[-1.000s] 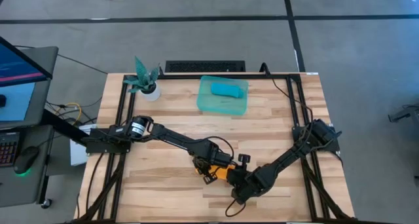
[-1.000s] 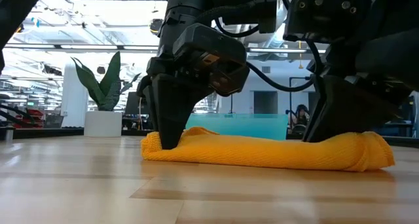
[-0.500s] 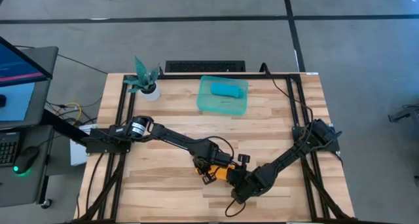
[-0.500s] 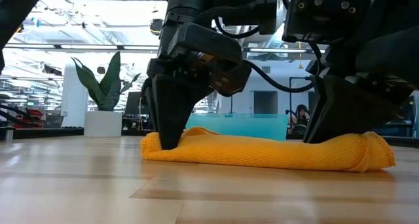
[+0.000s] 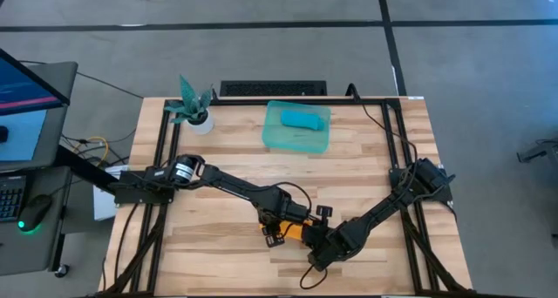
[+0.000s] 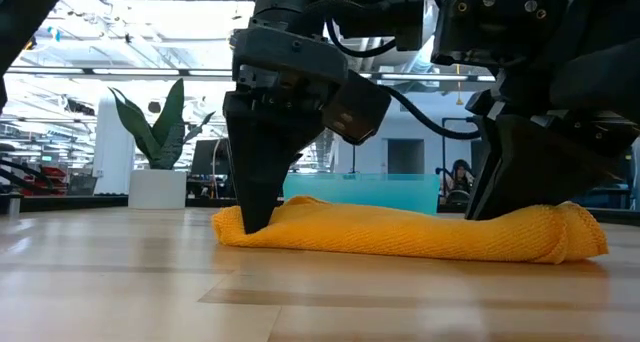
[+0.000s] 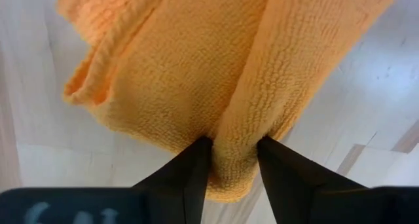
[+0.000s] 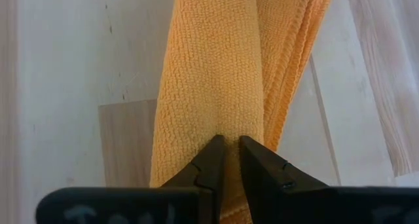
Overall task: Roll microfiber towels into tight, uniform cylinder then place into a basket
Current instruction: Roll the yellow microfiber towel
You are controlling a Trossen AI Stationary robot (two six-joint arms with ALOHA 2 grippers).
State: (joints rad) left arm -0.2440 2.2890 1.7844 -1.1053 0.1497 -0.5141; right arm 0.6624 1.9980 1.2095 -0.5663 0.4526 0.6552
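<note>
Over on the left, a small white pot (image 5: 200, 119) with a spiky teal plant stands at the table's (image 5: 227, 172) far corner, smooth pale wood planks running under everything. The left gripper (image 6: 252, 222) is down at the near middle of the table, its dark tapered fingers (image 7: 186, 178) planted on the left end of the orange towel (image 6: 410, 232). In the left wrist view the fingers stand partly apart with a thick fold of nubbly terry loop between them, cloth touching both inner faces; whether they press or merely bracket it, I cannot tell. The towel itself is a loose, lumpy roll lying flat on the wood, bright orange, its stitched hem curling out at one end.

Middle of the table, further back: the basket (image 5: 277, 141), a shallow translucent teal-green tray with rounded corners, and inside it the turquoise towel (image 5: 303, 118) rolled into a short soft cylinder.

Moving right, the right gripper (image 8: 226, 160) sits on the roll's other end. Its two black pointed fingers are nearly together, nipping a thin ridge of the orange weave. In the low view that end bulges up in rounded folds just past the gripper.
</note>
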